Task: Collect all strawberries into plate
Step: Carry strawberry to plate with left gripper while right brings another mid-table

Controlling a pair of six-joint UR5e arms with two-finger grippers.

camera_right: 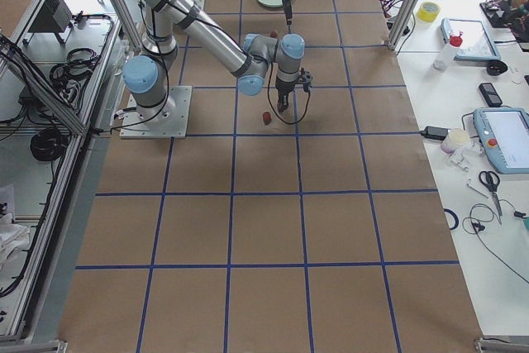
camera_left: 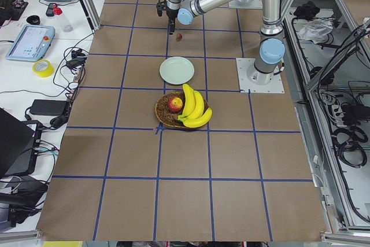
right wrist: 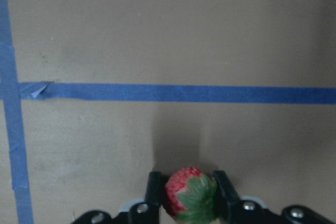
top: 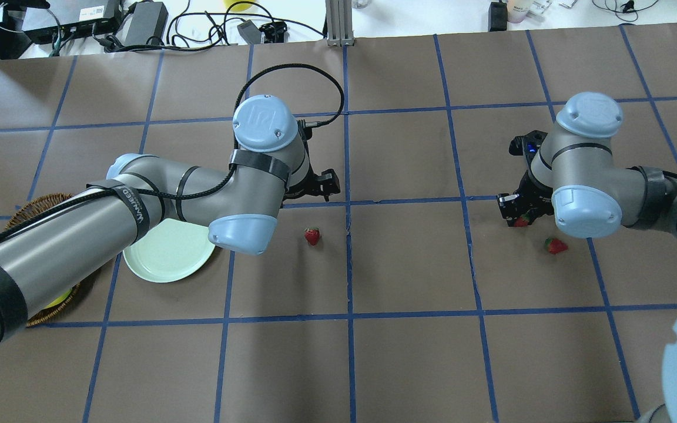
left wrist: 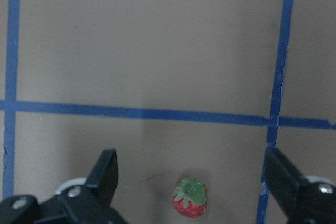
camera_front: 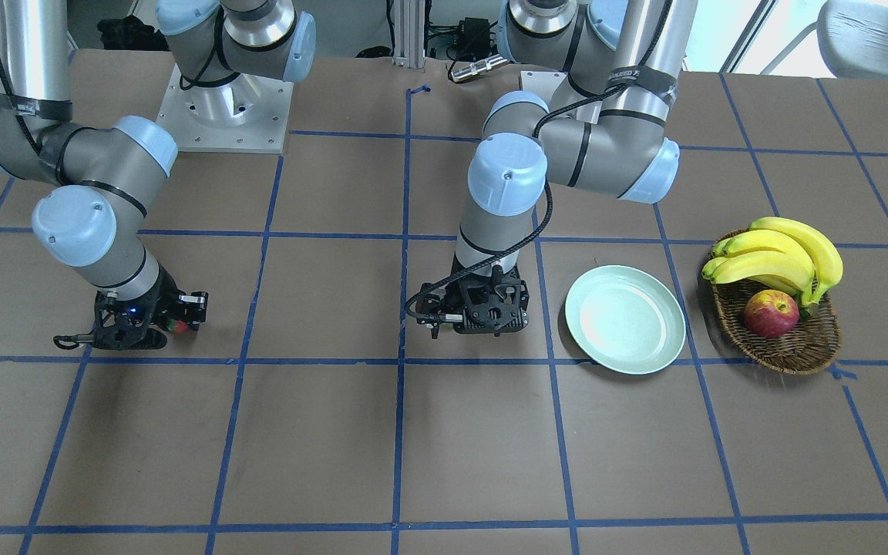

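Near pale mint-green round plate [top: 162, 258], on brown paper worktop [top: 409, 264], small red strawberry w/ green cap [left wrist: 190, 204] lies below fingers of left gripper [left wrist: 191, 169], spread wide, not touching it. Well away from plate, fingers of right gripper [right wrist: 184, 182] are clenched on 2nd strawberry [right wrist: 190, 196]. 3rd strawberry [top: 556, 245] lies loose just beside that gripper.

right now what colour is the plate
Pale mint green, plain, no pattern. The plate shows best in the exterior front-facing view.
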